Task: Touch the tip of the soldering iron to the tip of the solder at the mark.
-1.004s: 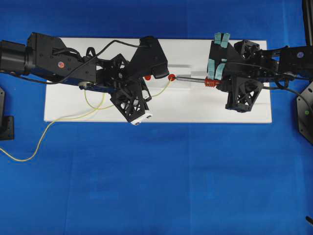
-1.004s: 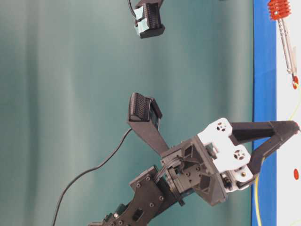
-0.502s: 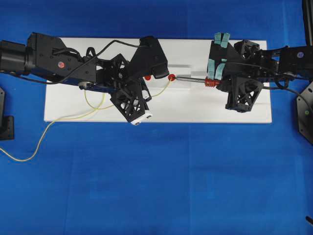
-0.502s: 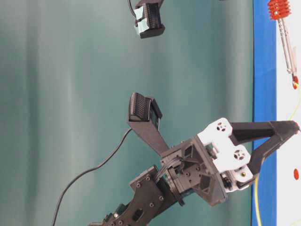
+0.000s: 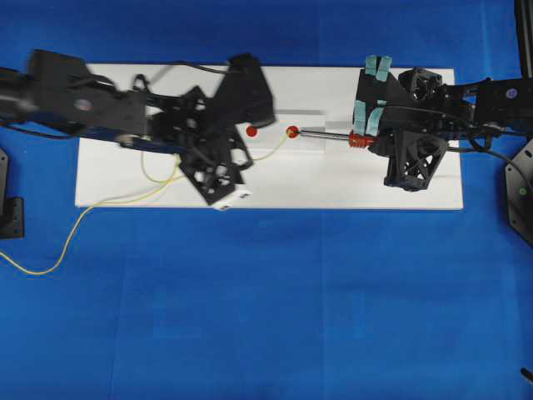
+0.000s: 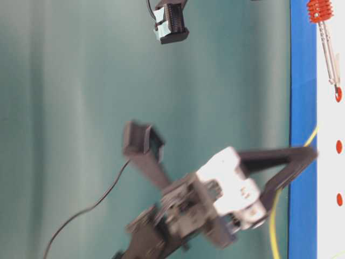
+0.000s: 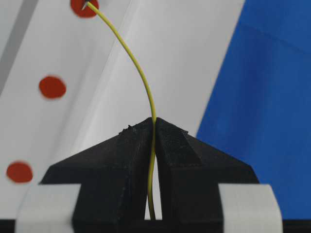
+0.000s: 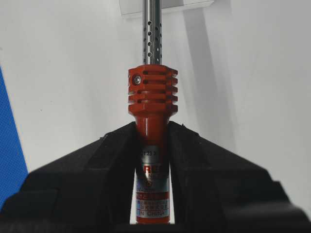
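Shifted leftward, left gripper (image 7: 154, 127) pinches curved yellow solder (image 7: 141, 77); right gripper (image 8: 152, 133) clamps red-handled soldering iron (image 8: 152, 104).

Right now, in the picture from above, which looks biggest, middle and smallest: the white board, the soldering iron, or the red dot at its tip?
1. White board, by far the largest.
2. Soldering iron, a thin short stick.
3. Red dot, smallest.

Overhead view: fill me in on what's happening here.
The left hand is shut on the thin yellow solder wire, whose tip sits at a red dot on the white board. The right hand grips the red-handled soldering iron, its tip at that same dot.
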Controlling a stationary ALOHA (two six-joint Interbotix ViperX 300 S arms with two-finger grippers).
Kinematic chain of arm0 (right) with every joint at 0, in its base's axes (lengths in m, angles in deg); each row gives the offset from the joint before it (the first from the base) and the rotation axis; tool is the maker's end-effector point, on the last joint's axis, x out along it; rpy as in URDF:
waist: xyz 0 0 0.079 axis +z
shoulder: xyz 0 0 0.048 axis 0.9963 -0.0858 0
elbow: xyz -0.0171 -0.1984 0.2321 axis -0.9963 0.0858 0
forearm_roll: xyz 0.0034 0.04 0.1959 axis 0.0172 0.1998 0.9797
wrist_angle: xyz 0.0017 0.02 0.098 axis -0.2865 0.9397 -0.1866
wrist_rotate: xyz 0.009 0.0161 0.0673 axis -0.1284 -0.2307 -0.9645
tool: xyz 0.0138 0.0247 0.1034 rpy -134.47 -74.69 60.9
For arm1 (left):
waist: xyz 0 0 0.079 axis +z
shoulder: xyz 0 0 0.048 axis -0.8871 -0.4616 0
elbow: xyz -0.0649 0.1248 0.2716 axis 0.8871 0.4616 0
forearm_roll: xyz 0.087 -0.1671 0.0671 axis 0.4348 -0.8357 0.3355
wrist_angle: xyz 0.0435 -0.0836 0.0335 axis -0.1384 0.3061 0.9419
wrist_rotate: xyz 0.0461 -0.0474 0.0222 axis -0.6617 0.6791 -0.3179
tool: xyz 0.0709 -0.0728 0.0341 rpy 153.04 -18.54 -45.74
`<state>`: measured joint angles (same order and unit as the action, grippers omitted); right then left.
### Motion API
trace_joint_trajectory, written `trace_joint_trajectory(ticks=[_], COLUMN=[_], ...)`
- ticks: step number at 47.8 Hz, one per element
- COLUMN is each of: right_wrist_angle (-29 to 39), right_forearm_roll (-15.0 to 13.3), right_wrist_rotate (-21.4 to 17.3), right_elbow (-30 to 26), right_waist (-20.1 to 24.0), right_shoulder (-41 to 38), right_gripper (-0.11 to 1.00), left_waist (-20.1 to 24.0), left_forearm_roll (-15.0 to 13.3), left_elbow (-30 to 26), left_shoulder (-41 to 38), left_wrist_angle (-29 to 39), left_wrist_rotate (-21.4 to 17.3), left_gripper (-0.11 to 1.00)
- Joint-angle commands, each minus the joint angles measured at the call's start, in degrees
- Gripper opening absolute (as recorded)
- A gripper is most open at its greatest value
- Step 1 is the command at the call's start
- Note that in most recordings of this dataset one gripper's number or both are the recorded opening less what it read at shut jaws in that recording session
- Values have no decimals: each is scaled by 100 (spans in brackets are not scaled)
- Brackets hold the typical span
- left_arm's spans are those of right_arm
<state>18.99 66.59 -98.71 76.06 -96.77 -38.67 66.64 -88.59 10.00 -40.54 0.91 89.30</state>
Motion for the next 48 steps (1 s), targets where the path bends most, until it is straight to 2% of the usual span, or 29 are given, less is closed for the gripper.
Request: trace_joint_trajectory(ticks=[1, 13, 27, 35, 48], right_wrist_angle=[-44, -53, -26, -18, 70], right_forearm_roll=[-9, -18, -18, -9, -18], right_wrist_rotate=[9, 0, 0, 0, -123], right_elbow=[-123, -114, -88, 70, 642], right_waist=[9, 9, 9, 9, 0], right_shoulder=[53, 70, 220, 940, 2628], right_gripper=[6, 6, 6, 6, 6], left_waist=[-53, -141, -193, -229, -229], left_forearm_roll=[18, 18, 9, 9, 0], left_elbow=[123, 835, 1160, 1248, 1556], left_shoulder=[536, 1433, 1723, 1872, 2268], left_wrist_angle=[-35, -229, -439, -439, -483], left_wrist_rotate=[9, 79, 97, 88, 105], left_gripper=[1, 1, 1, 1, 1])
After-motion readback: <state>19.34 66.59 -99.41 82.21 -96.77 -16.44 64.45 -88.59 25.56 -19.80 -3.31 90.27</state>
